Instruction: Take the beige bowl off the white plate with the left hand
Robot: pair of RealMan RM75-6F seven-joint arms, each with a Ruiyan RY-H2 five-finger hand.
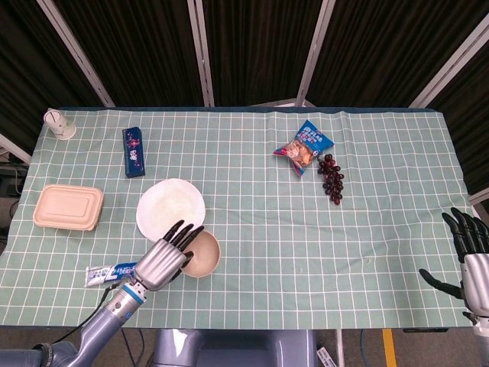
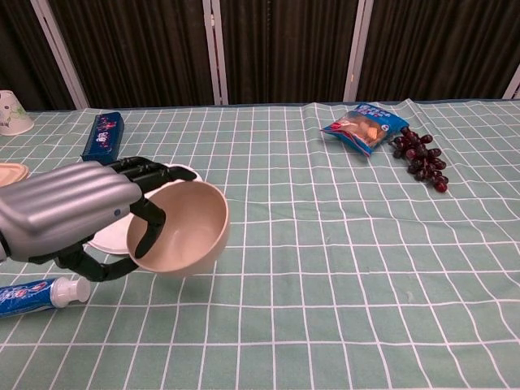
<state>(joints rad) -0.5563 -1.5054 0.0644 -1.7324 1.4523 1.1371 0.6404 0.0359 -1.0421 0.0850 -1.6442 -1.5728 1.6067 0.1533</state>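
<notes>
The left hand (image 2: 69,213) clamps the beige bowl (image 2: 183,227) by its rim, tilted and lifted; the white plate (image 1: 171,207) lies behind it, bare; the right hand (image 1: 467,256) idles, fingers spread.

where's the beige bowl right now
In the head view the beige bowl is gripped by the left hand near the table's front edge, clear of the white plate behind it, with the toothpaste tube to its left.

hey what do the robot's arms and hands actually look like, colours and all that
The left hand has a ribbed silver-grey metal back and black fingers. Its wrist has a blue band, then a white one, on a grey-blue arm. The right hand looks alike: silver back, black fingers.
</notes>
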